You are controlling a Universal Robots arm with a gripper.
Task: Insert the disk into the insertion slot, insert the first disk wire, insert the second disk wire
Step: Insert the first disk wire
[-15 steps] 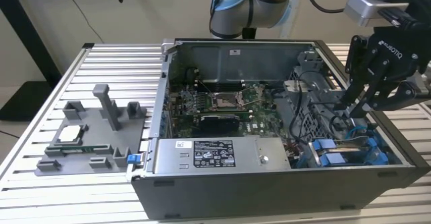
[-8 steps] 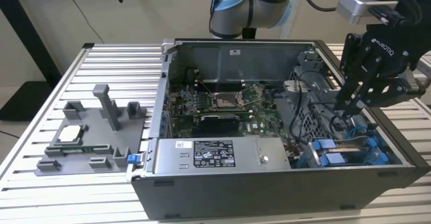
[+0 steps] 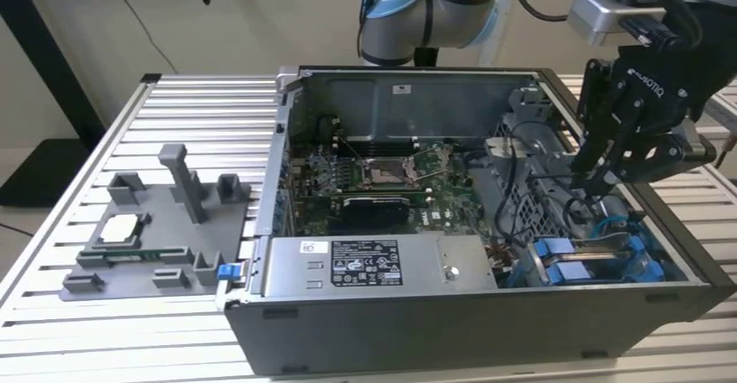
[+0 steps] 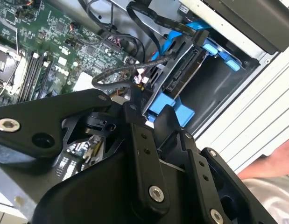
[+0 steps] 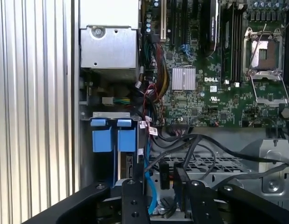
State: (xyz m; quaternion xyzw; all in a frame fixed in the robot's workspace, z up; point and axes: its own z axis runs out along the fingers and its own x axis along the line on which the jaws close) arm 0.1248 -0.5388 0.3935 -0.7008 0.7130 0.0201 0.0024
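The disk (image 3: 579,266), in its blue frame, sits in the insertion slot (image 3: 645,258) of the grey drive cage at the case's front corner on the exterior view's right. In the second wrist view the disk (image 4: 184,70) lies in the bay (image 4: 219,86), with blue and black wires above it. My gripper (image 3: 585,180) hangs just above the cage. In both wrist views a small black connector of a disk wire (image 5: 164,176) sits between the fingers (image 5: 133,200), and the gripper (image 4: 151,115) is open. The frame's blue tabs (image 5: 111,137) lie beside it.
The open computer case stands on a slatted metal table (image 3: 196,116). Inside are the motherboard (image 3: 381,180) and a grey labelled power-supply box (image 3: 368,264). A grey fixture (image 3: 161,228) with small parts sits on the exterior view's left. A person's hand (image 4: 275,163) shows outside the case.
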